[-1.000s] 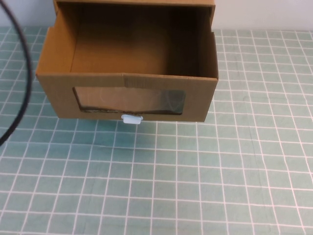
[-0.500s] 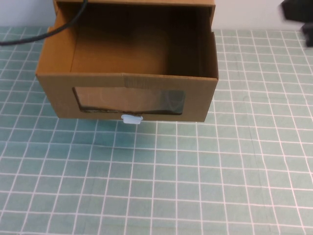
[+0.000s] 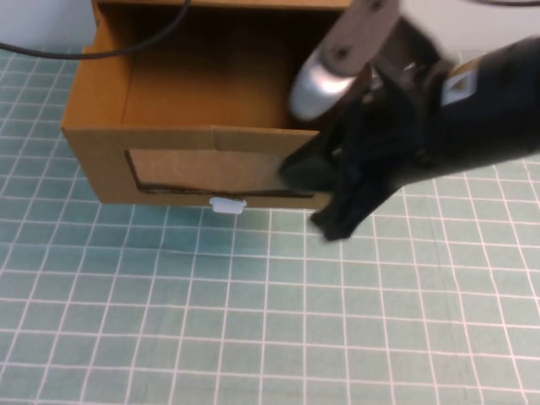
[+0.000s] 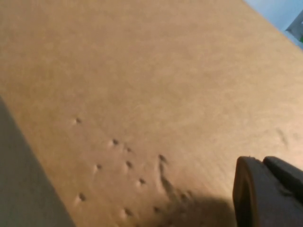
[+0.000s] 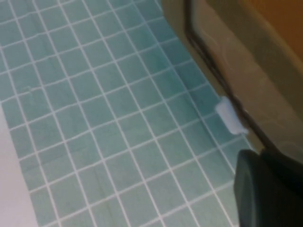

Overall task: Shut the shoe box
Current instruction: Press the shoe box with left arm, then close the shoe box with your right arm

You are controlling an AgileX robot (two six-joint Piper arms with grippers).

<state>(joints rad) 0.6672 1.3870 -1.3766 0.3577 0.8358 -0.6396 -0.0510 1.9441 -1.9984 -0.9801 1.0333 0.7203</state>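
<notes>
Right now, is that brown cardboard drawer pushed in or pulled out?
Pulled out. The brown cardboard shoe box drawer juts forward, its inside open to view. The right tool is at its front; the left tool is beside cardboard.

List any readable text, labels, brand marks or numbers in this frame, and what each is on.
No text can be read.
Right arm: a small pale, orange-edged sticker, too blurred to read.
Shoe box, open: plain cardboard, no print.
Right gripper is at the box's front; left gripper is over cardboard.

Green grid mat [image 3: 253,321], black cable [image 3: 126,46], white wall [image 3: 42,21]
</notes>
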